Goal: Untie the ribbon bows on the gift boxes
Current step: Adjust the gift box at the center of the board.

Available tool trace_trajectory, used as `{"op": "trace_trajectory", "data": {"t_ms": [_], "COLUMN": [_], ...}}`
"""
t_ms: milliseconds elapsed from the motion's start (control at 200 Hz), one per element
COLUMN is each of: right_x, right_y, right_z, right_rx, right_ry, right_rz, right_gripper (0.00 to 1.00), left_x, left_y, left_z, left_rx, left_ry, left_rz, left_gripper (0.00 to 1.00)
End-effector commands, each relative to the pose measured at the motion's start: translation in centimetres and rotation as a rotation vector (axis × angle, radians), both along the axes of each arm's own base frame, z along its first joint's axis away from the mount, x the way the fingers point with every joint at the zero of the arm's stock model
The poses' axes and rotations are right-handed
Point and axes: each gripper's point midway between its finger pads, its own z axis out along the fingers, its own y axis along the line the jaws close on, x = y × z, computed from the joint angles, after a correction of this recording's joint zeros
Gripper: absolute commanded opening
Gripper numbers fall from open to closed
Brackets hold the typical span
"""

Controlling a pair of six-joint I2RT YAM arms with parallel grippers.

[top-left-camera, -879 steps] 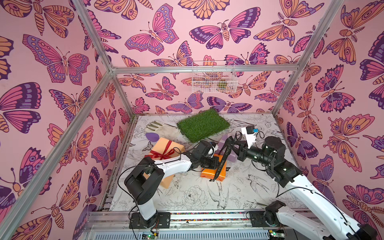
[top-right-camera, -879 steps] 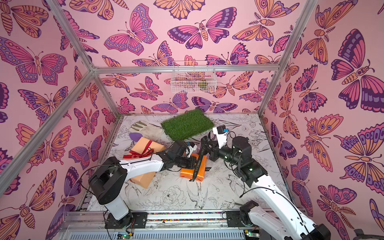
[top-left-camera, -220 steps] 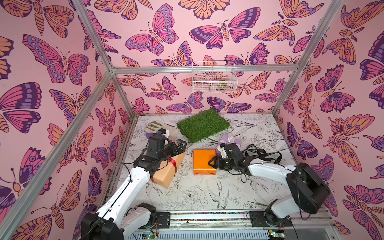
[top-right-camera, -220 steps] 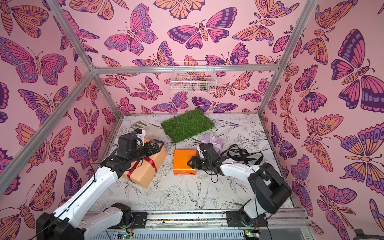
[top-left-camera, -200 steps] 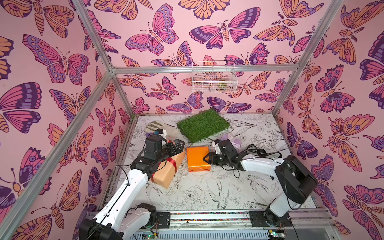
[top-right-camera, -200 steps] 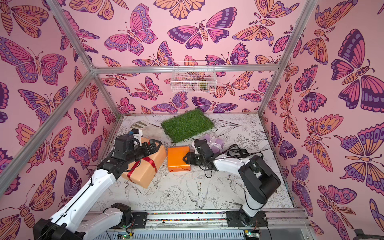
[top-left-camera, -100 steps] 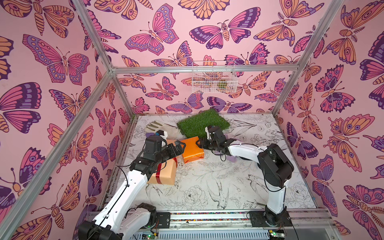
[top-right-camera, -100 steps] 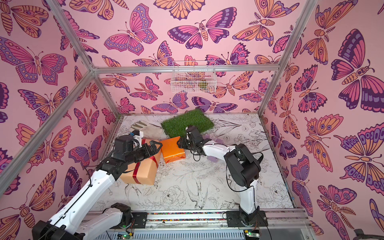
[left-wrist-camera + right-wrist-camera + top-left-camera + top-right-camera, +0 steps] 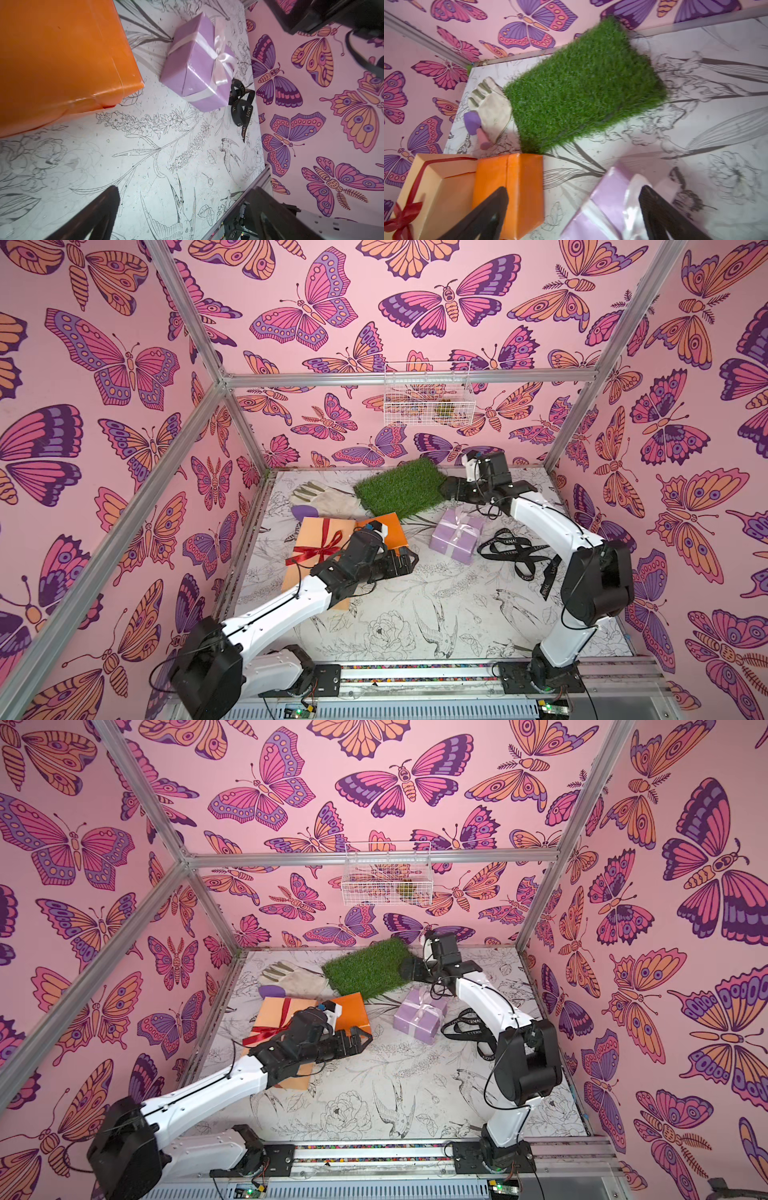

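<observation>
- The left pincer (image 9: 405, 562), jaws wide and empty, hovers low over the table (image 9: 415, 614), with the orange box (image 9: 390, 526) just beside it at 11 o'clock. Its arm lies across the peach-tan box (image 9: 309, 531), so a careless swing may snag the red bow (image 9: 322, 547) at 9 o'clock and drag that box along.
- The right pincer (image 9: 451, 491), also wide and empty, hangs at the edge of the turf mat (image 9: 401, 489), with the lilac box (image 9: 455, 537) at its 6 o'clock.
- Gripping a loop of the pale bow (image 9: 459, 522) rather than a tail would likely tighten the knot. The small box, unheld, may lift or slide with the pull.
- The black ribbon (image 9: 519, 551) lies loose on the table at 3 o'clock of the lilac box, near the right arm, and could tangle in its cable.
- Count: two pincers; three gift boxes; three ribbons, two tied as bows and one undone; one turf mat, one glove (image 9: 328, 499), one purple tool (image 9: 303, 512), one wire basket (image 9: 428, 396).
</observation>
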Motion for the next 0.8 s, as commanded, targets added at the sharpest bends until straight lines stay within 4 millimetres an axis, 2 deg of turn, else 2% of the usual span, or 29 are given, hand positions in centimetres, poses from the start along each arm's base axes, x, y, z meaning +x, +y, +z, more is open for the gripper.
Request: {"op": "trace_trajectory", "data": {"t_ms": [0,70,155,275,370,476,581,746,796], "right_x": [-0.7,-0.2,-0.4,-1.9,-3.5,-6.3,-9.4,-14.3,-15.6], "right_y": [-1.7,-2.6,-2.6,-1.7,-1.4,-0.5,0.7,3.2,3.7], "right_z": [-5.7,-7.4,-8.9,-9.5,-9.4,-9.0,-9.0,-9.4,-10.5], "right_rx": [0.012,0.04,0.089,0.162,0.201,0.259,0.257,0.281,0.269], "right_ry": [0.187,0.227,0.267,0.272,0.276,0.282,0.29,0.328,0.352], "right_rz": [0.077,0.083,0.117,0.151,0.147,0.158,0.17,0.195,0.187], "right_gripper": [1.0,1.0,0.98,0.94,0.93,0.91,0.91,0.91,0.92], "left_x": [2.0,2.8,3.8,5.6,7.6,9.9,11.3,11.5,11.3], "left_y": [-1.6,-2.2,-2.6,-2.3,-2.0,-1.7,-1.9,-3.2,-3.6], "left_z": [-0.9,-1.9,-2.6,-3.5,-4.1,-4.9,-4.7,-4.3,-4.3], "left_rx": [-0.029,-0.024,-0.018,0.026,-0.012,-0.033,-0.04,-0.067,-0.081], "left_ry": [-0.04,-0.036,-0.052,-0.098,-0.094,-0.089,-0.1,-0.096,-0.084], "left_rz": [0.054,0.068,0.08,0.106,0.124,0.142,0.125,0.073,0.057], "left_gripper": [1.0,1.0,1.0,1.0,1.0,1.0,1.0,1.0,1.0]}}
